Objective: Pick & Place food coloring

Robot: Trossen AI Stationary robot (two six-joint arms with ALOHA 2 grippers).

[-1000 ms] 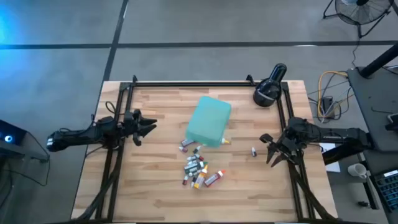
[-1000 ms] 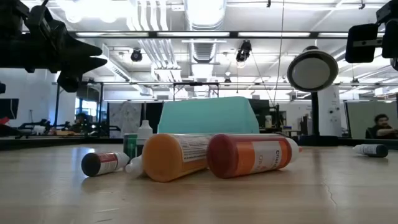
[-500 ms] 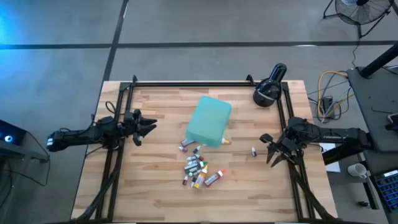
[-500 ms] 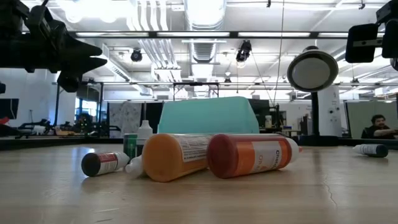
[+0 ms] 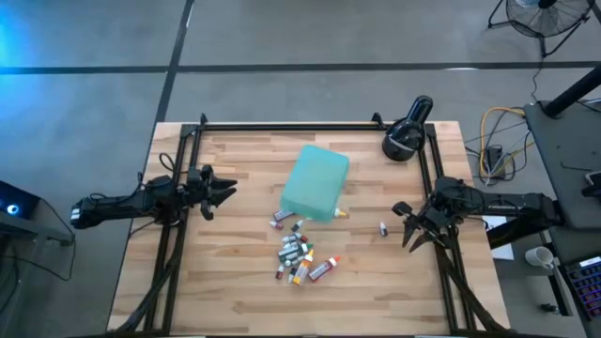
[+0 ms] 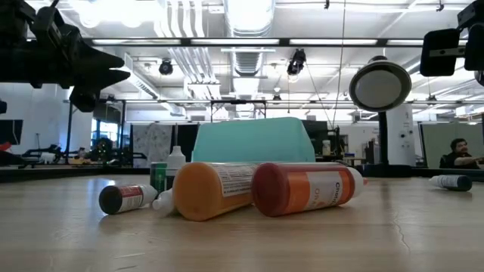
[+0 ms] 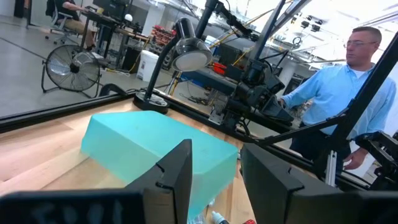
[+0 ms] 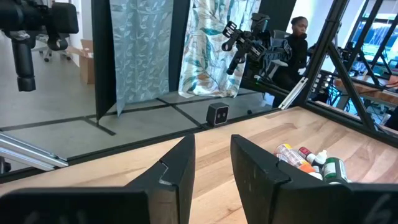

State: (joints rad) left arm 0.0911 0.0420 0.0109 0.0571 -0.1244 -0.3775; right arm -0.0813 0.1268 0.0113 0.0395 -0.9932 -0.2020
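The food coloring bottles (image 5: 299, 255) lie on their sides in a loose cluster on the wood, near the table's middle. In the low view an orange bottle (image 6: 219, 189) and a red one (image 6: 306, 187) lie closest, and a green one (image 6: 160, 175) lies behind them. One stray bottle (image 5: 384, 227) lies near my right gripper (image 5: 406, 225), which is open and above the table's right side. My left gripper (image 5: 221, 192) is open, above the left side, pointing at the teal tray (image 5: 316, 181). The right wrist view shows the bottles (image 8: 311, 163) off to one side.
The teal tray lies upside down, just beyond the bottles. A black round lamp (image 5: 406, 139) stands at the far right corner. Black rails (image 5: 300, 125) run along the far, left and right edges. A person in a blue shirt (image 7: 354, 93) stands beyond the table.
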